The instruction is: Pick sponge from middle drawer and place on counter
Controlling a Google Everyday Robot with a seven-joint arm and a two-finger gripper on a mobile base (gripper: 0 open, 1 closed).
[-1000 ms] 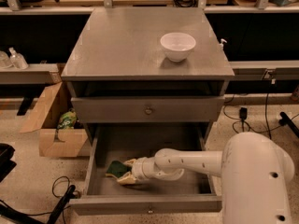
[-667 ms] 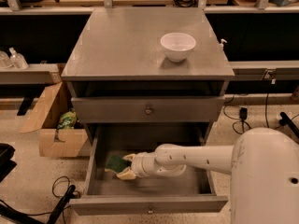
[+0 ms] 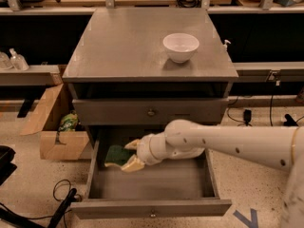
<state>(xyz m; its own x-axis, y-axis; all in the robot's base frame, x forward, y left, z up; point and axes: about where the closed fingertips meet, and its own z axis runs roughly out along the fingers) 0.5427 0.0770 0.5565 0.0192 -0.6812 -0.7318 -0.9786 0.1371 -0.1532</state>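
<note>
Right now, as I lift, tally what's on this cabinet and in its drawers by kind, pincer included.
Sponge: 1, the sponge, in the pincer above the open middle drawer
Bowl: 1, the white bowl on the counter
Drawers: 2, the middle drawer open, the upper drawer shut
Pincer: 1
Total: 5

Tool (image 3: 124,155) clasping sponge (image 3: 114,153) above open middle drawer (image 3: 190,207), upper drawer (image 3: 109,112) front overhead, bowl (image 3: 180,46) on counter (image 3: 123,46) right

No text or label can be read — the pincer (image 3: 125,155) hangs above the middle drawer (image 3: 190,207).
</note>
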